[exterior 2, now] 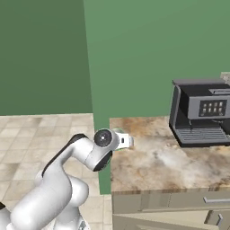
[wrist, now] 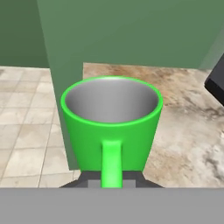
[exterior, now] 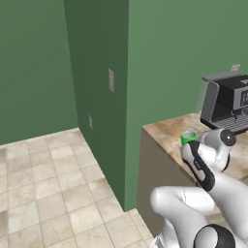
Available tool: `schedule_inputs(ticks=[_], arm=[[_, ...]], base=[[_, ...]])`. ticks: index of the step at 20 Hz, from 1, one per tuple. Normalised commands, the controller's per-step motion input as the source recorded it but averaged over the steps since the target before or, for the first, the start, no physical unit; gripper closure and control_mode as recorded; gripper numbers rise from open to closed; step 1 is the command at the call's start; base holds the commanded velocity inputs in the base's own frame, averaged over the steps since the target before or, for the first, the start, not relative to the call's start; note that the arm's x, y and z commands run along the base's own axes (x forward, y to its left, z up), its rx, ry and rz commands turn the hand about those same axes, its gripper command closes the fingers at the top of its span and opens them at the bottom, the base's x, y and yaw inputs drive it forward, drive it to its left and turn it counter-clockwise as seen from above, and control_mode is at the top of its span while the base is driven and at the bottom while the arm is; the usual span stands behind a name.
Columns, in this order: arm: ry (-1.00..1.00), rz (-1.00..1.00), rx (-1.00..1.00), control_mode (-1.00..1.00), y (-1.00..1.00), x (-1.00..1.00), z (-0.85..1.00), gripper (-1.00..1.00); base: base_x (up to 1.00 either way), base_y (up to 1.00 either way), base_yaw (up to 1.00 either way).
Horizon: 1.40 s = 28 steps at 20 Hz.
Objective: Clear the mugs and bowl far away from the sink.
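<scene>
Green mug [wrist: 111, 118] sat mid-frame in hand view, upright, handle toward camera. Gripper [wrist: 111, 181] pinched its handle at bottom centre, above counter [wrist: 188, 131] edge.

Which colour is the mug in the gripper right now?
Bright green, with a pale grey inside. The mug shows best in the hand view, handle toward the camera.

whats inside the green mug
Nothing can be seen in the green mug: the hand view shows bare pale-grey walls. Its very bottom is hidden behind the near rim.
</scene>
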Motion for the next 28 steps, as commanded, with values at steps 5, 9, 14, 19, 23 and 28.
schedule_inputs(ticks=[5,9,14,19,23,28], arm=[[0.0,0.04,0.0,-1.0,-0.02,0.2,-0.34,1.0],[0.0,0.03,0.0,-1.0,-0.03,0.3,-0.35,1.0],[0.0,0.03,0.0,-1.0,0.0,0.4,-0.33,1.0],[0.0,0.01,0.0,-1.0,-0.01,0.35,-0.24,-1.0],[0.0,0.01,0.0,-1.0,-0.19,0.2,-0.12,-1.0],[0.0,0.01,0.02,-1.0,-0.34,0.12,-0.12,-1.0]], base=[[0.0,0.0,0.0],[0.0,0.0,0.0],[0.0,0.0,0.0],[0.0,0.0,0.0],[0.0,0.0,0.0],[0.0,0.0,0.0]])
